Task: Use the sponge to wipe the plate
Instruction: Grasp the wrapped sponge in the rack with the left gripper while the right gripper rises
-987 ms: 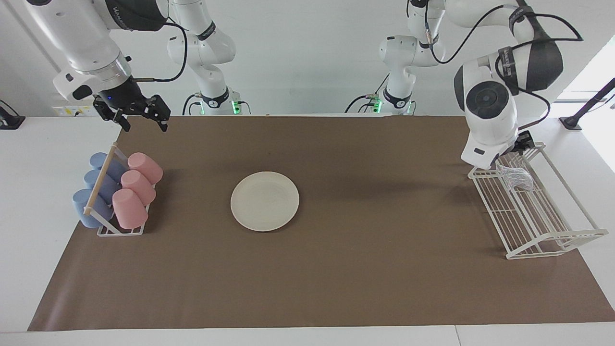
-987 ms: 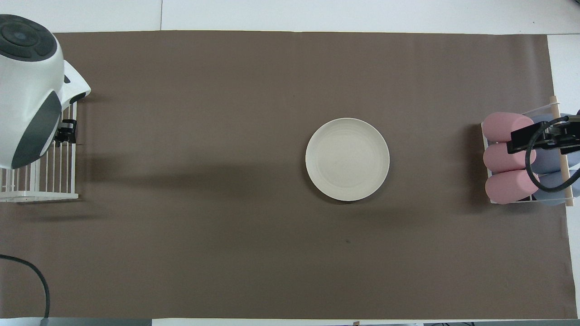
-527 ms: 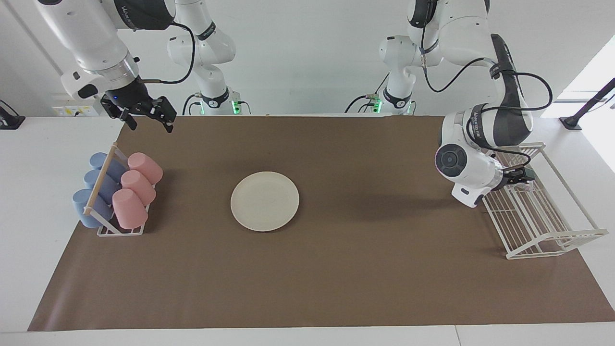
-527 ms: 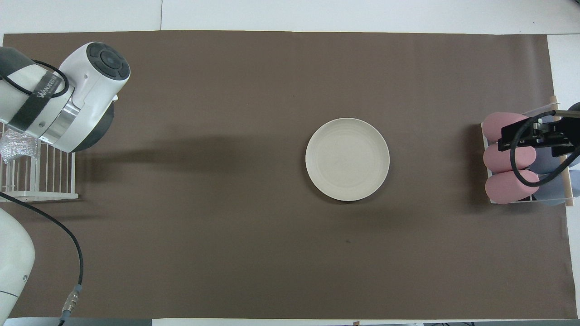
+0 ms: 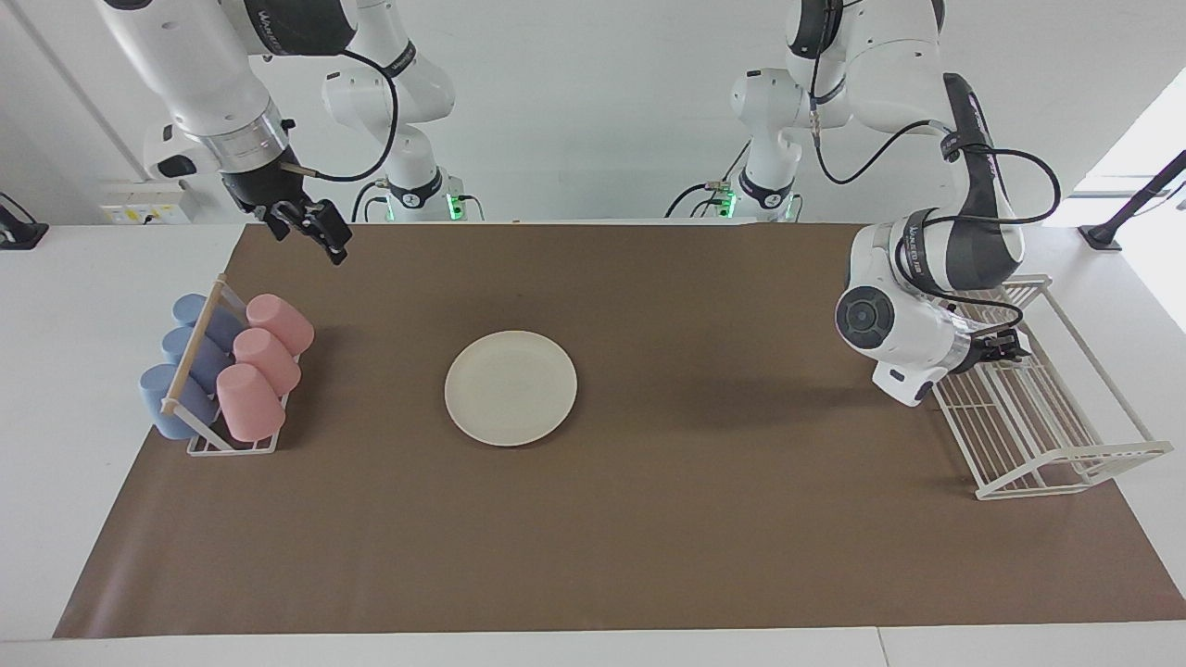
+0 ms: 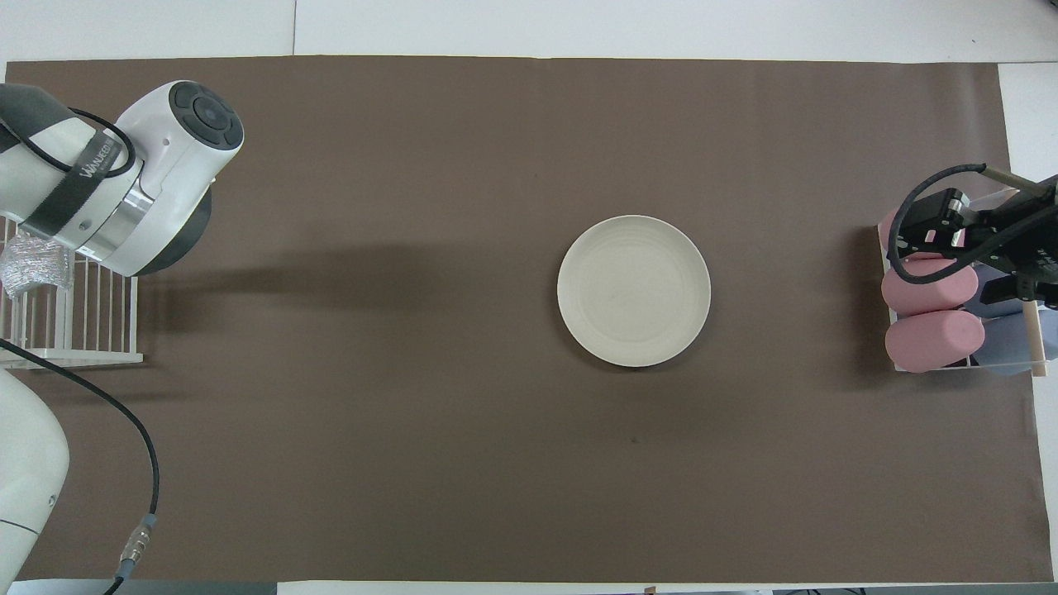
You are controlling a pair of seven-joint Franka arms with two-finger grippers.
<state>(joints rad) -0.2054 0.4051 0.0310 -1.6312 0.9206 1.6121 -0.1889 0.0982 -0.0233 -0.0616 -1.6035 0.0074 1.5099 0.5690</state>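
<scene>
The cream-white plate (image 5: pixel 510 388) (image 6: pixel 633 291) lies flat in the middle of the brown mat, with nothing on it. The sponge (image 6: pixel 33 268), a silvery mesh wad, sits in the white wire rack (image 5: pixel 1047 435) at the left arm's end of the table. In the facing view the sponge is hidden by the left arm's wrist. My left gripper (image 5: pixel 1008 349) reaches low into that rack, right at the sponge; the overhead view hides it under the wrist. My right gripper (image 5: pixel 310 232) (image 6: pixel 963 248) hangs open and holding nothing, in the air over the cup rack.
A small rack (image 5: pixel 227 371) (image 6: pixel 930 330) of pink and blue cups lying on their sides stands at the right arm's end. The brown mat (image 5: pixel 649 519) covers most of the table. The left arm's cable (image 6: pixel 124 430) trails over the mat's near corner.
The left arm's wrist has swung down and tilted into the wire rack at the sponge, and its gripper has begun to close. The right gripper has turned and drifted a little toward the table's middle.
</scene>
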